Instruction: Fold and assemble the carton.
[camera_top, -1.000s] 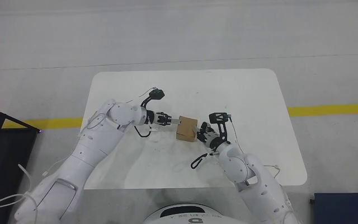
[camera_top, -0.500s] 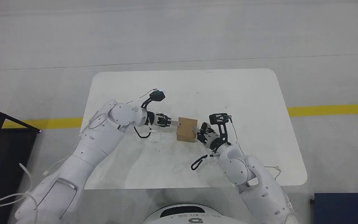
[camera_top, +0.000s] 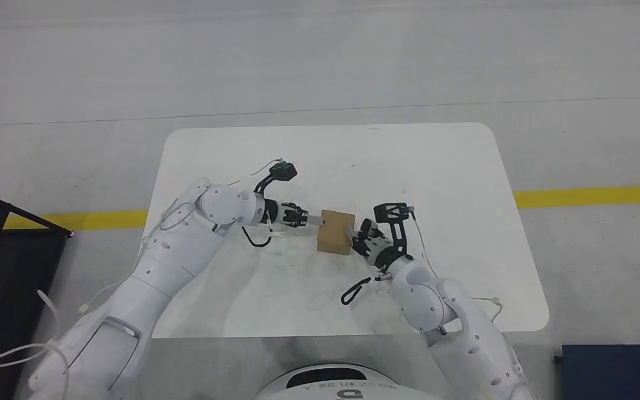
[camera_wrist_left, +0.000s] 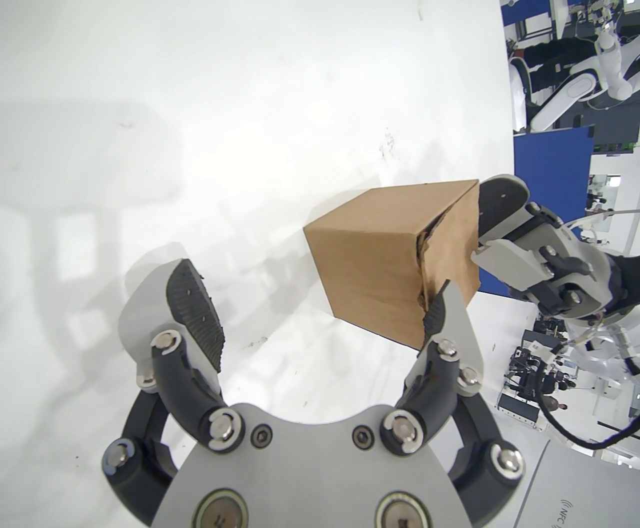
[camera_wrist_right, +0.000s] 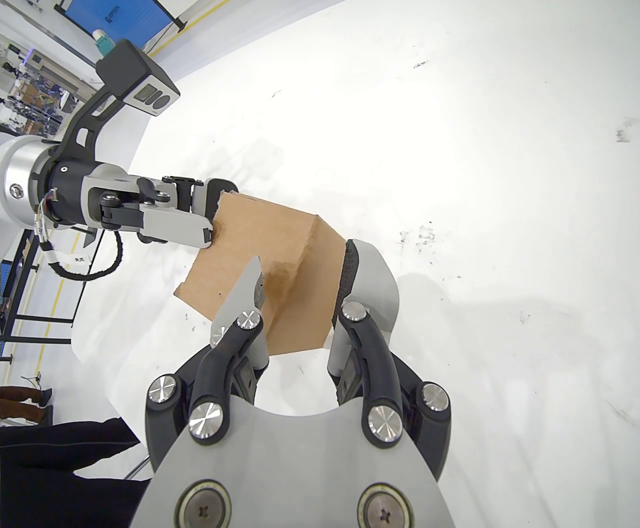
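A small brown carton (camera_top: 334, 231) stands folded into a box shape near the middle of the white table (camera_top: 440, 180). My left gripper (camera_top: 303, 217) is at its left end and is open. In the left wrist view its fingers are spread wide (camera_wrist_left: 315, 285), and one fingertip (camera_wrist_left: 442, 305) touches the carton's (camera_wrist_left: 380, 280) torn end edge. My right gripper (camera_top: 358, 240) is at the opposite side, partly open at the carton. In the right wrist view (camera_wrist_right: 302, 272) its jaws are around a corner of the carton (camera_wrist_right: 280, 250). The left gripper (camera_wrist_right: 216, 210) shows beyond the box.
The tabletop around the carton is bare white, with open room toward the far edge and the right side (camera_top: 470, 230). A dark rack (camera_top: 20, 260) stands on the floor left of the table. A yellow floor line (camera_top: 580, 196) runs under the table.
The left arm has barely moved. The carton and the right gripper have kept their places.
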